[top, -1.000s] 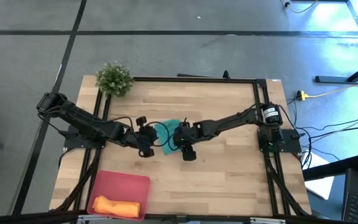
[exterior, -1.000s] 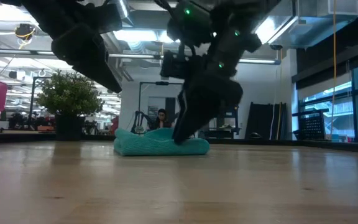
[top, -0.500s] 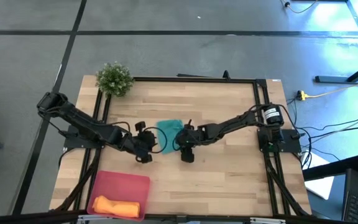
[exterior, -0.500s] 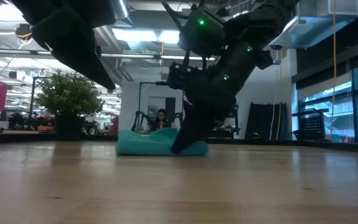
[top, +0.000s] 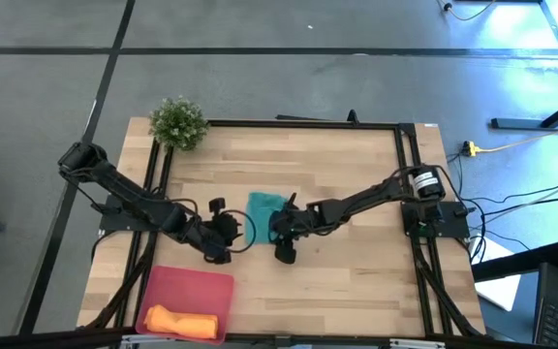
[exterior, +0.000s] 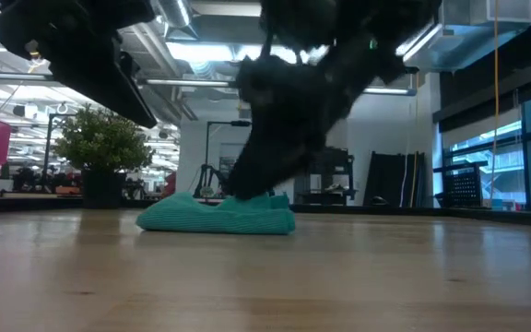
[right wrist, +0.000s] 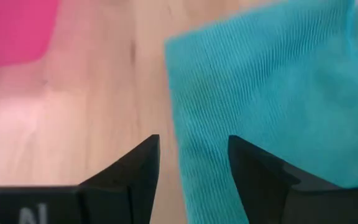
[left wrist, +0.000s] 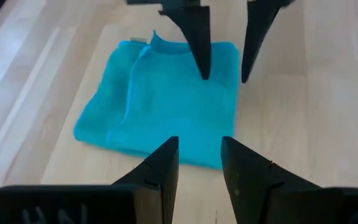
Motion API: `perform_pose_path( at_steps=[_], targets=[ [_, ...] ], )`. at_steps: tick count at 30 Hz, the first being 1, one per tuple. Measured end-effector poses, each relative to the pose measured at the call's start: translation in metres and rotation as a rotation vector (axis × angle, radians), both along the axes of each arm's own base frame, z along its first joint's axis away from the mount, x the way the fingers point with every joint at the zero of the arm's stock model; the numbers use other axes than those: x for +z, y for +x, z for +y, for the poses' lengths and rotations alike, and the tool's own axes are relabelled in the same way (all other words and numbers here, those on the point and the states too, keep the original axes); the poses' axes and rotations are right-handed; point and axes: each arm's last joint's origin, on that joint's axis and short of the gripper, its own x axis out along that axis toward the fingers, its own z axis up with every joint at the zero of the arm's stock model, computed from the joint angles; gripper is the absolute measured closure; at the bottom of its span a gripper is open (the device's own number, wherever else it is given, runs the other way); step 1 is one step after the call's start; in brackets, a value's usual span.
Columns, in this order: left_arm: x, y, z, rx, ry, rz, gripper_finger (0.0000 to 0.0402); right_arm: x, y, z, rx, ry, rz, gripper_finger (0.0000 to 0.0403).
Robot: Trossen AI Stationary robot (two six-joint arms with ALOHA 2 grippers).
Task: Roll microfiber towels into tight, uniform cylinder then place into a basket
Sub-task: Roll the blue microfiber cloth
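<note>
Wrist views: left fingers (left wrist: 197, 177) apart, empty, near teal towel (left wrist: 166, 106); right fingers (right wrist: 191, 168) apart, empty, over towel edge.

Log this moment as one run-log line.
teal towel: flat on table, unrolled | orange towel: in basket | left gripper: open, empty | right gripper: open, empty

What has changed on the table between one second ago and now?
Both grippers drew back toward the table's front: the left gripper now sits off the left side of the teal towel and the right gripper over its right side, open and holding nothing. The towel, bunched a second ago, lies flatter and more spread. The orange towel in the basket and the plant stayed put.
</note>
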Motion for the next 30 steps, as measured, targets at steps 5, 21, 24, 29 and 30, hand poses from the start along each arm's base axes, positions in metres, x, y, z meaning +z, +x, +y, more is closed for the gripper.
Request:
perform_pose_path(
  at_steps=[5, 21, 24, 29, 30],
  targets=[
    [0.000, -0.003, -0.003, -0.015, 0.008, 0.012, 0.0292, 0.031, 0.004, 0.012, 0.084, -0.087, -0.009, 0.0212],
    [0.000, -0.005, -0.007, -0.015, -0.003, 0.004, 0.0292, 0.043, 0.000, 0.044, 0.341, -0.367, 0.009, 0.0212],
    [0.000, -0.005, -0.007, -0.015, -0.003, 0.004, 0.0292, 0.043, 0.000, 0.044, 0.315, -0.346, 0.004, 0.0212],
    [-0.001, -0.005, -0.008, -0.024, -0.011, 0.010, 0.0292, 0.043, 0.000, 0.044, 0.324, -0.337, 0.004, 0.0212],
    [-0.001, -0.005, -0.008, -0.034, -0.017, 0.016, 0.0292, 0.043, 0.000, 0.044, 0.343, -0.341, 0.004, 0.0212]
  ],
)
